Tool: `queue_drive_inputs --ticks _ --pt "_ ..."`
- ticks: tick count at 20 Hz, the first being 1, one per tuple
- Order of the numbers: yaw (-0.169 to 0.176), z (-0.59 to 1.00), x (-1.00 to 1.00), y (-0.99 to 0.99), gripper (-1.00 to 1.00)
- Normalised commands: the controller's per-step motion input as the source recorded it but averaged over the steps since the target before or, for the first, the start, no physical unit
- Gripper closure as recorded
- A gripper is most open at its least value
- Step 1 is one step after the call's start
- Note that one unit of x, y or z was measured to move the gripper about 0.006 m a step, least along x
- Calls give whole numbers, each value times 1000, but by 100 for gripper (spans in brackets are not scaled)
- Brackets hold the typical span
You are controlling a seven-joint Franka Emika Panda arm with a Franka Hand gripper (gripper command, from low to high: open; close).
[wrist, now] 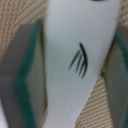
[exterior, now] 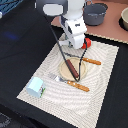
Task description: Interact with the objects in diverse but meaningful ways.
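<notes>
Hand (wrist: 75,62) closing on white oblong piece (wrist: 75,55), pads (wrist: 25,75) beside both flanks, just above the woven mat (exterior: 100,65) near tomato (exterior: 87,43). Risk: smooth tapered piece could slip, pivoting between pads.

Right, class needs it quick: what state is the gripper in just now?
Gripper: fingers closing on the white oblong piece.

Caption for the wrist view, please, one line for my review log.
Wrist view: gripper closing on a white oblong piece bearing a black mark, over the woven placemat.
</notes>
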Motion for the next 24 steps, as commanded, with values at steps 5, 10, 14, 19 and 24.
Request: queue_drive_inputs --ticks 5,10,14,19,24 --pt "50 1000 -879 551 100" --pt "42 1000 -646 361 100" --pt "-15 877 491 -444 100" --pt "-55 682 747 -641 100" --pt "-55 663 744 -626 100"
